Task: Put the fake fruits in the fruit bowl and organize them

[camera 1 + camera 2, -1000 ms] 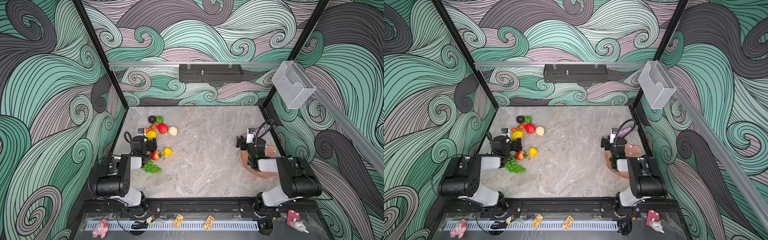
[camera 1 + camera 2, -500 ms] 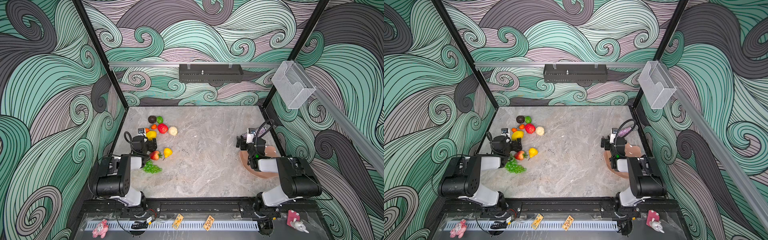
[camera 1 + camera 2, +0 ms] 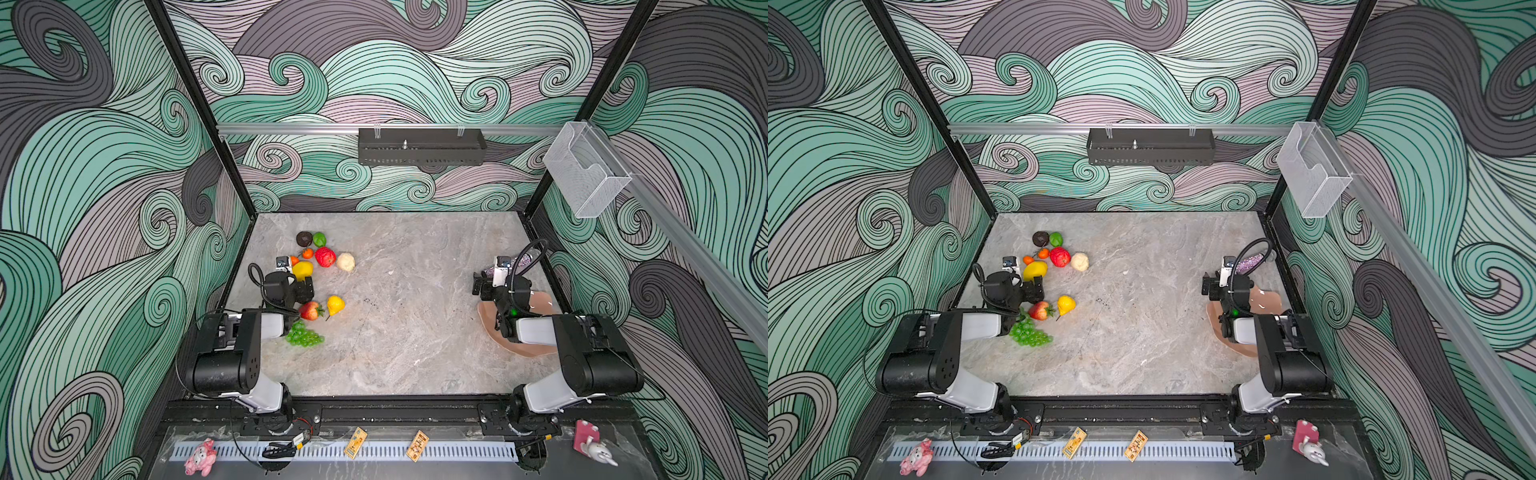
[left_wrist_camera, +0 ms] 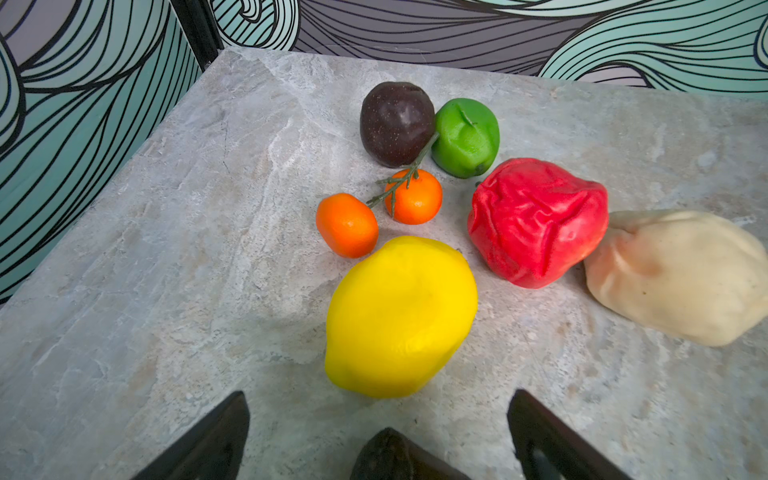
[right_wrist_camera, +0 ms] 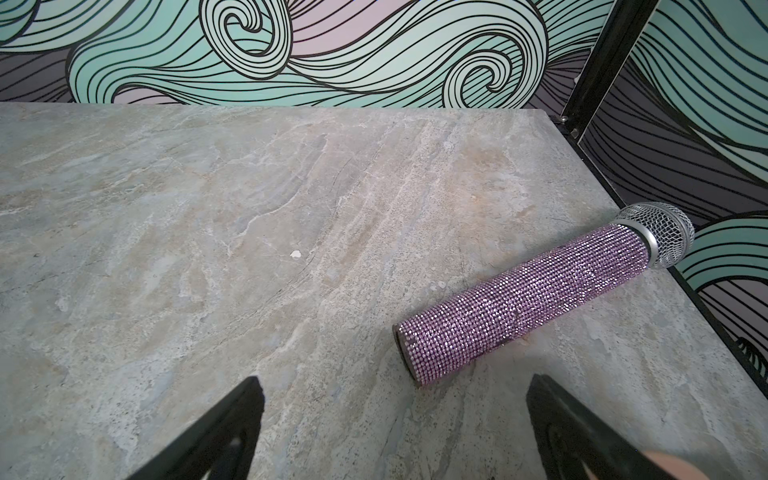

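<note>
The fake fruits lie on the left of the table: lemon [image 4: 399, 316], red apple [image 4: 536, 220], beige ball [image 4: 681, 278], dark avocado [image 4: 395, 122], lime [image 4: 465, 137] and two oranges [image 4: 347, 224]. Nearer the front are a strawberry [image 3: 309, 311], a small yellow fruit [image 3: 335, 304] and grapes [image 3: 305, 336]. My left gripper [image 4: 378, 405] [image 3: 306, 286] stands open just short of the lemon, and a dark bumpy fruit tip [image 4: 395, 453] shows between its fingers. The salmon-pink fruit bowl [image 3: 540, 299] [image 3: 1266, 299] sits at the right, partly under my right arm. My right gripper [image 5: 395, 388] [image 3: 478, 284] is open and empty.
A glittery purple microphone [image 5: 523, 299] [image 3: 524, 259] lies by the right wall, just beyond my right gripper. A white mesh basket [image 3: 582, 178] hangs on the right wall and a black tray [image 3: 422, 147] on the back wall. A pink plush pig [image 3: 199, 457] lies off the table's front.
</note>
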Available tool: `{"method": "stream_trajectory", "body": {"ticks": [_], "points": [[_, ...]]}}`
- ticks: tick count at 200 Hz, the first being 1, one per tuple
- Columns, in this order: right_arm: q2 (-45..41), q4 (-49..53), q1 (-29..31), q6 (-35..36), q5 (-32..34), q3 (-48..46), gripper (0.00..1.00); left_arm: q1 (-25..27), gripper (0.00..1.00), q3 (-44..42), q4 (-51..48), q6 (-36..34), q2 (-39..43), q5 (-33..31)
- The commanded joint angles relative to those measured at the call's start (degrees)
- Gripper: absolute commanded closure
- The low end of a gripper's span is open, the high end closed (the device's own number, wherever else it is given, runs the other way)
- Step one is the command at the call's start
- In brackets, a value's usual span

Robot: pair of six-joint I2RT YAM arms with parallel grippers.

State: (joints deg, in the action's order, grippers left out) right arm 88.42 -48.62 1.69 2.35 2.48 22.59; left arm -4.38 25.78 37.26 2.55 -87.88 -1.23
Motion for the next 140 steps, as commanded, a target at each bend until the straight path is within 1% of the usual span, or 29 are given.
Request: {"method": "stream_trajectory", "body": {"ticks": [1,18,26,35,44,62,80,88,96,111,123,130,140], "points": [[-0.09,0.11,-0.11,-0.50,-0.58,0.72,0.01,-0.08,0.01,1.32,0.10,-0.48,0.56,0.53],[-0.28,-0.26,-0.11,-0.35,-0.62,0.47,0.01,-0.09,0.01,-0.02,0.75,-0.94,3.25,1.25],[-0.67,-1.14,-0.03,0.24,-2.05,-0.22,0.01,0.06,0.01,-0.54,-0.26,-1.22,5.76,2.00],[-2.23,-1.67,0.42,1.32,-3.33,-1.19,0.01,0.07,0.01,-0.03,-4.09,-0.79,9.51,2.00],[-4.89,-1.14,1.52,2.09,-1.84,-1.93,0.01,0.45,0.01,0.94,-8.62,0.18,12.45,0.86],[-10.73,4.74,3.42,3.29,1.00,-1.49,0.01,1.95,0.01,1.11,-13.66,0.86,18.56,-1.50],[-17.36,10.47,5.51,4.59,2.06,-0.35,0.01,3.86,0.01,1.50,-18.13,2.25,24.61,-4.57],[-20.49,12.94,6.38,4.47,1.88,0.34,0.01,4.48,0.01,1.98,-19.94,4.61,27.13,-5.74],[-23.06,16.25,7.03,3.73,1.19,1.48,0.01,4.90,0.01,2.87,-22.23,8.63,29.53,-7.10],[-28.29,22.61,8.21,-0.25,0.02,4.53,0.01,5.35,0.01,5.80,-29.57,18.61,33.36,-9.31],[-31.97,28.86,8.43,-5.51,-0.03,7.32,0.01,5.42,0.01,8.66,-36.98,26.27,35.46,-8.76],[-34.19,34.46,8.46,-10.05,1.84,9.52,0.01,5.49,0.01,10.38,-40.77,29.15,36.50,-7.44],[-37.12,44.23,8.41,-17.53,5.95,12.74,0.01,5.43,0.01,12.67,-45.71,30.94,37.98,-3.70]]}}
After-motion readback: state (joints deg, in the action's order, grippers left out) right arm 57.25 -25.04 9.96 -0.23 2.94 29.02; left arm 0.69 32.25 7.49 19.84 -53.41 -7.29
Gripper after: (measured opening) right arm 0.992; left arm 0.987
